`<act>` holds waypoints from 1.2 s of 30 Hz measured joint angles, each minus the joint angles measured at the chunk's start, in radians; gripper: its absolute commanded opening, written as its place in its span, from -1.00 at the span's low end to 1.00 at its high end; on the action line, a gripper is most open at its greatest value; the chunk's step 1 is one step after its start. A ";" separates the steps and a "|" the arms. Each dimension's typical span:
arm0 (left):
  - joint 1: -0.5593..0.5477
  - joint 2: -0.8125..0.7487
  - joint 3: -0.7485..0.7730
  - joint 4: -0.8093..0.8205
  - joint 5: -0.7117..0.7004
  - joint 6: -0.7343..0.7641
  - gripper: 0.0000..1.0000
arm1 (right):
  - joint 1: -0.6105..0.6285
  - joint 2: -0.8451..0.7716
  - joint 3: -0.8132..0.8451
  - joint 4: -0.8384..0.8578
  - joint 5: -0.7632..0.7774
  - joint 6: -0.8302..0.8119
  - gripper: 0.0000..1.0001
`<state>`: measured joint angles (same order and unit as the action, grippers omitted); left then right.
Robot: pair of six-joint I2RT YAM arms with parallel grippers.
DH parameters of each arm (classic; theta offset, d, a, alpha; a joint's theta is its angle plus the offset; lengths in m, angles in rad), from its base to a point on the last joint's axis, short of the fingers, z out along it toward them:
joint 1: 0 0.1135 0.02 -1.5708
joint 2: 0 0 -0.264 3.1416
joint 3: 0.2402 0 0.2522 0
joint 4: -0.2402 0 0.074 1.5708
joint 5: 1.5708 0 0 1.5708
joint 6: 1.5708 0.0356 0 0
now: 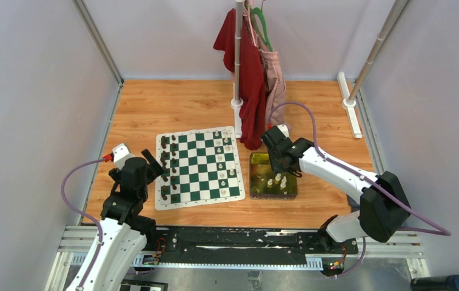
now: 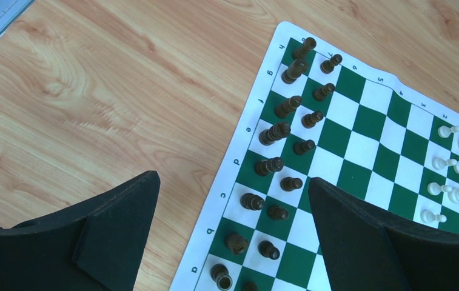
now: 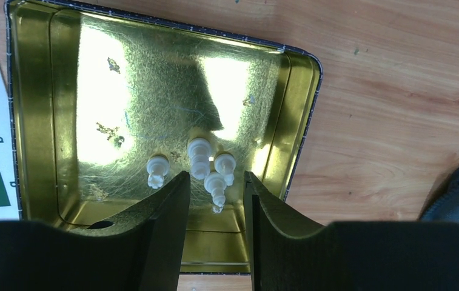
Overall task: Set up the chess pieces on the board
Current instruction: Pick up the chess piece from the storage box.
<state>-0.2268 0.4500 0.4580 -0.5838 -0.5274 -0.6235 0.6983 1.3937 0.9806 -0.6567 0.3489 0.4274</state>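
Currently on the desk point(image 1: 172, 103): the board point(image 1: 199, 173) lies flat between the two arms, with a yellow-green metal tray point(image 1: 254, 176) just beside its right edge.
Board, left side: dark brown chessmen point(image 2: 287, 109) stand upright in two rows along the edge nearest the left arm.
Board, right side: several cream chess pieces point(image 1: 219, 159) stand on the two rows nearest the tray, most of them toward the far end; some squares in those rows are bare.
Tray contents: four cream pieces show in the right wrist view, bunched toward the near right part of the tray floor. One point(image 3: 157, 171) sits a little to the left of the other three point(image 3: 199, 154), which are close together.
Right gripper point(image 3: 216, 177): lowered over the tray with its jaws parted. One of the bunched pieces point(image 3: 216, 189) lies in the gap between them, and neither jaw is pressed on it, so nothing is grasped.
Left gripper point(image 2: 233, 179): held above the board's left edge, near the dark rows. Its jaws are spread wide and released, with nothing between them.
Back of the desk: a red garment point(image 1: 248, 91) and a pink one point(image 1: 273, 79) hang from an upright pole behind the board.
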 measured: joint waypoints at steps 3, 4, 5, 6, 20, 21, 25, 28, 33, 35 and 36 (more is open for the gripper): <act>0.000 0.000 0.000 0.000 0.000 0.000 1.00 | 0.000 -0.003 -0.007 0.011 -0.011 0.003 -0.18; 0.000 0.000 0.000 0.000 0.000 0.000 1.00 | 0.000 -0.003 -0.012 0.015 -0.016 0.004 -0.18; 0.000 0.000 0.000 0.000 0.000 0.000 1.00 | 0.000 -0.003 -0.017 0.018 -0.021 0.005 -0.18; 0.000 0.000 0.000 0.000 0.000 0.000 1.00 | 0.000 -0.003 -0.023 0.022 -0.027 0.007 -0.18; 0.000 0.006 0.000 0.000 0.000 0.000 1.00 | 0.000 0.010 -0.045 0.055 -0.066 0.023 -0.20; 0.000 0.006 0.000 0.000 0.000 0.000 1.00 | 0.000 0.013 -0.047 0.061 -0.068 0.024 -0.21; 0.000 0.006 0.000 0.000 0.000 0.000 1.00 | 0.000 0.023 -0.061 0.067 -0.071 0.025 -0.21; 0.000 0.006 0.000 0.000 0.000 0.000 1.00 | 0.000 0.031 -0.068 0.069 -0.071 0.025 -0.22; 0.000 0.006 0.000 0.000 0.000 0.000 1.00 | 0.000 0.036 -0.076 0.080 -0.072 0.025 -0.29; 0.000 0.007 0.000 0.000 0.000 0.000 1.00 | -0.001 0.040 -0.076 0.084 -0.073 0.026 -0.35; 0.000 0.007 0.000 0.000 0.000 0.000 1.00 | -0.001 0.041 -0.077 0.087 -0.075 0.026 -0.36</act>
<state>-0.2268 0.4568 0.4580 -0.5838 -0.5278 -0.6231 0.6975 1.4345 0.9039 -0.5701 0.2737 0.4530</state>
